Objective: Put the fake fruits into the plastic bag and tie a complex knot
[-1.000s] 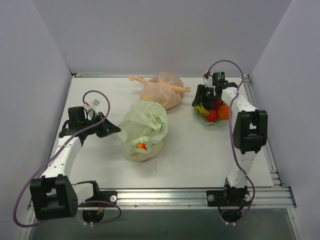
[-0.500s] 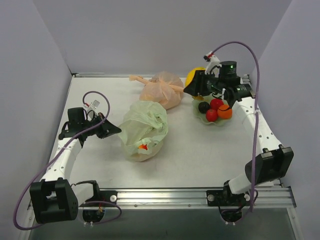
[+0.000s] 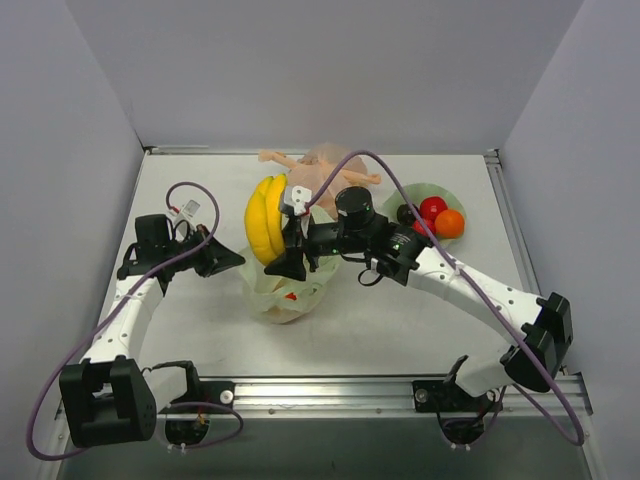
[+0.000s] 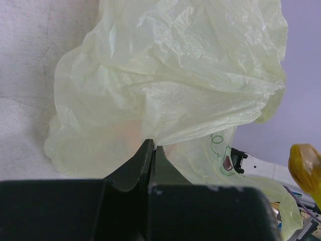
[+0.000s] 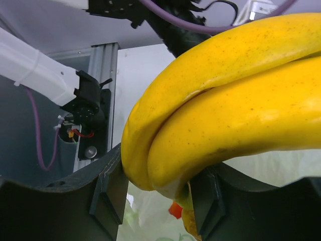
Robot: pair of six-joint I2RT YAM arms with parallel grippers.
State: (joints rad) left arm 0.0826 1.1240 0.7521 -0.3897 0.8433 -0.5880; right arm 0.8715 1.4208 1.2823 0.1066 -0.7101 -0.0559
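Observation:
A bunch of yellow bananas (image 3: 265, 218) (image 5: 241, 100) hangs above the pale green plastic bag (image 3: 262, 292) (image 4: 175, 75), held by its lower end in my right gripper (image 3: 284, 260) (image 5: 158, 201). Through the bag's opening, under the bananas, shows a red fruit (image 3: 290, 296) (image 5: 175, 210). My left gripper (image 3: 228, 260) (image 4: 152, 145) is shut on the bag's left edge and holds that edge up. A red fruit (image 3: 432, 208), an orange one (image 3: 451, 223) and a dark round one (image 3: 405, 213) lie in the pale green dish (image 3: 425, 190) at the right.
A knotted peach-orange bag (image 3: 322, 170) lies behind the green bag, close to the right arm's wrist. The right arm stretches across the middle of the table from its base at the lower right. White walls close in the table on three sides.
My right arm has lifted the bananas out of the dish and swung left with them until they hang over the green bag. The left arm has kept its grip and place.

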